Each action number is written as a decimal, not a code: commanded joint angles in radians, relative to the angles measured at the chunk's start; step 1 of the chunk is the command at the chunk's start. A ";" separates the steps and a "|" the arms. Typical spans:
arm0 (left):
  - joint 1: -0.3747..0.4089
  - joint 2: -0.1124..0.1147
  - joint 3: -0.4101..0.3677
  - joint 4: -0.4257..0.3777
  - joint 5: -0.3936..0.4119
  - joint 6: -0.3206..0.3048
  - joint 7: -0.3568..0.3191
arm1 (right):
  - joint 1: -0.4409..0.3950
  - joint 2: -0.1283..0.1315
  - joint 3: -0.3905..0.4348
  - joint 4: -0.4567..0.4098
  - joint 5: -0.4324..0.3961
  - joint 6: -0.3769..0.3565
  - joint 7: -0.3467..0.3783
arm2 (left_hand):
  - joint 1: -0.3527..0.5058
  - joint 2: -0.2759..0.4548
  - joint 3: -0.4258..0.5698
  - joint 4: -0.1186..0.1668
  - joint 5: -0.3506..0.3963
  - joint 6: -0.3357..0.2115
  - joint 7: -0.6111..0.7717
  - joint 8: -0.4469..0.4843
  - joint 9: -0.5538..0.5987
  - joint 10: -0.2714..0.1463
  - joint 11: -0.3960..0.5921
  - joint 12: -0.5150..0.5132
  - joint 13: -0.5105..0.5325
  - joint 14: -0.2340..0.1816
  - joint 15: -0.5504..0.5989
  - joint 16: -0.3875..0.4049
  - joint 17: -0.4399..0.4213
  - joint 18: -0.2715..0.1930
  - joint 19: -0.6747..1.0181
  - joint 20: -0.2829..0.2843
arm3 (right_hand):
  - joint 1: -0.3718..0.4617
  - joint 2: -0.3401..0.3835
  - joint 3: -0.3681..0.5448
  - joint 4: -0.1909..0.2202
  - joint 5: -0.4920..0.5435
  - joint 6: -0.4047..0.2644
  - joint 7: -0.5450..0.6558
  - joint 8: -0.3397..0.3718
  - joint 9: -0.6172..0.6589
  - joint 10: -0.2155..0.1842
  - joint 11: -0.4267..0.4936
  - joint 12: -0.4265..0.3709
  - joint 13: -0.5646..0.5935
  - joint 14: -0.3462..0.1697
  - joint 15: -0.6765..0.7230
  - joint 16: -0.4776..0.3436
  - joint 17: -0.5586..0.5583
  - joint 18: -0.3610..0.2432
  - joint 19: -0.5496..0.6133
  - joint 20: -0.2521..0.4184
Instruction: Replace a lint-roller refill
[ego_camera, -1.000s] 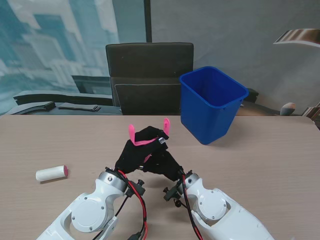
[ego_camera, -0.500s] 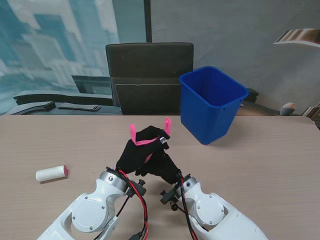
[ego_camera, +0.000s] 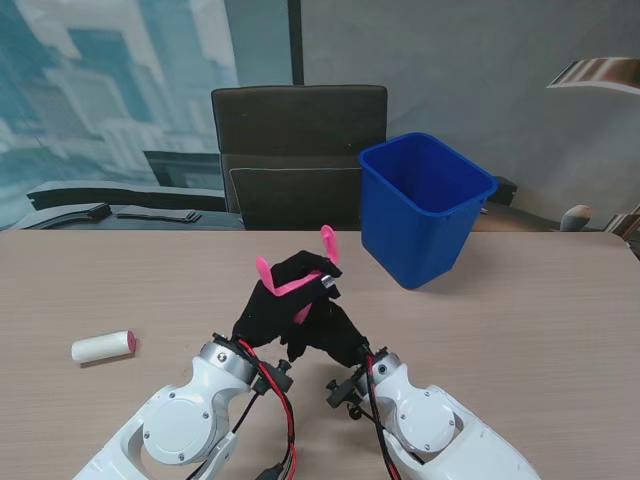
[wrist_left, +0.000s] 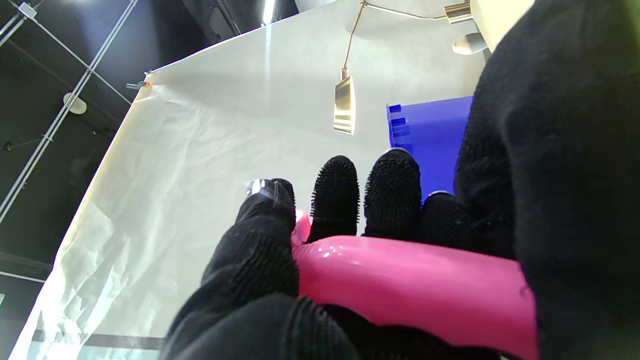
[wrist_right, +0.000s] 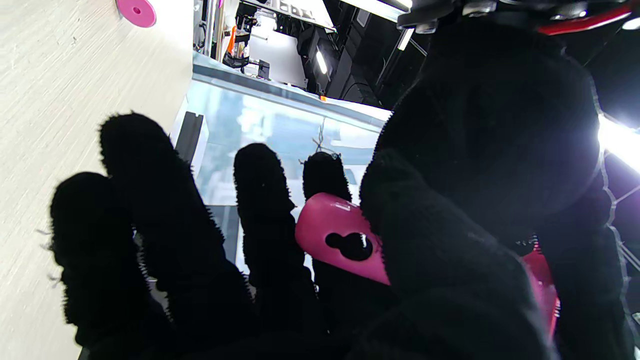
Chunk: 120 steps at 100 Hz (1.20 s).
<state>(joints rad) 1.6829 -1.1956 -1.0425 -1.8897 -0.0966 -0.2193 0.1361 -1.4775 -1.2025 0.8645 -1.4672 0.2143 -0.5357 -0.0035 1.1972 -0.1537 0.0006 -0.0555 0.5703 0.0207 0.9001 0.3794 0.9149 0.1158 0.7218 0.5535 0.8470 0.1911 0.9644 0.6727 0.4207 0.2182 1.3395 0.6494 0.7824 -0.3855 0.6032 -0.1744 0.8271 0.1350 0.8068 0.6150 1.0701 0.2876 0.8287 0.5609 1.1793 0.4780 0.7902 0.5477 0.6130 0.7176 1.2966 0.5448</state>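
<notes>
The pink lint roller is held up over the table's middle between my two black-gloved hands, and its two pink ends stick out above them. My left hand is shut on the roller's pink handle, fingers curled over it. Pressed against it from the right, my right hand is closing on the same roller; its pink tip with a hang hole shows between thumb and fingers. The white refill roll with a pink end lies on the table at the far left, apart from both hands.
A blue bin stands at the back right of the wooden table. A black chair is behind the far edge. The left wrist view also catches the blue bin.
The roller's right pink end has risen and tilted slightly left. The left hand stays clasped on it, the right hand is closing, and the right forearm has shifted a little. The refill roll has not moved.
</notes>
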 joint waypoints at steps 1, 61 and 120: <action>0.009 0.002 -0.004 0.016 0.003 0.013 -0.019 | -0.008 0.000 0.009 -0.033 -0.017 -0.014 0.000 | 0.069 0.068 -0.015 0.014 0.016 0.000 0.016 0.004 0.008 -0.047 0.021 -0.029 -0.024 0.011 -0.007 -0.010 -0.016 0.017 0.004 0.018 | 0.048 0.130 0.091 -0.003 0.111 -0.080 0.080 0.083 0.043 0.022 0.075 0.060 0.071 -0.380 0.113 0.052 0.041 -0.474 0.042 0.028; -0.005 0.024 -0.030 0.052 0.141 -0.020 -0.052 | -0.006 0.016 0.124 -0.029 -0.525 0.024 -0.194 | -0.407 -0.144 0.375 0.028 -0.025 0.088 -0.322 0.015 -0.119 0.029 -0.005 0.043 -0.104 0.020 -0.021 0.054 -0.078 0.036 -0.047 0.039 | 0.033 0.109 0.163 -0.008 0.153 -0.010 0.077 0.197 0.124 0.021 0.266 0.319 0.140 -0.498 0.542 0.191 0.136 -0.454 0.132 0.131; -0.003 0.026 -0.046 0.087 0.342 -0.059 0.024 | -0.029 0.005 0.154 -0.060 -0.620 0.174 -0.296 | -0.513 -0.206 0.336 0.026 -0.146 0.148 -0.576 -0.064 -0.321 0.115 -0.126 -0.009 -0.249 0.108 -0.122 0.027 -0.182 0.070 -0.133 0.037 | 0.032 0.113 0.153 -0.005 0.156 0.008 0.065 0.193 0.137 0.013 0.261 0.340 0.140 -0.505 0.562 0.195 0.153 -0.449 0.143 0.133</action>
<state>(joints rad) 1.6737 -1.1834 -1.0774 -1.8289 0.2419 -0.2804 0.1732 -1.5099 -1.2020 0.9944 -1.5214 -0.4120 -0.3713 -0.2910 0.7425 -0.3278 0.3462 -0.0307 0.4402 0.1127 0.3806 0.3382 0.6274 0.1894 0.6196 0.5682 0.5689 0.0941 0.6869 0.6324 0.2567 0.2866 1.2030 0.6652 0.7488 -0.4394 0.6103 -0.2103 0.9226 0.1422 0.7697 0.7847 1.1845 0.3208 1.0668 0.8859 1.2876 0.4424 1.3036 0.7293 0.7566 0.7111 1.4073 0.6623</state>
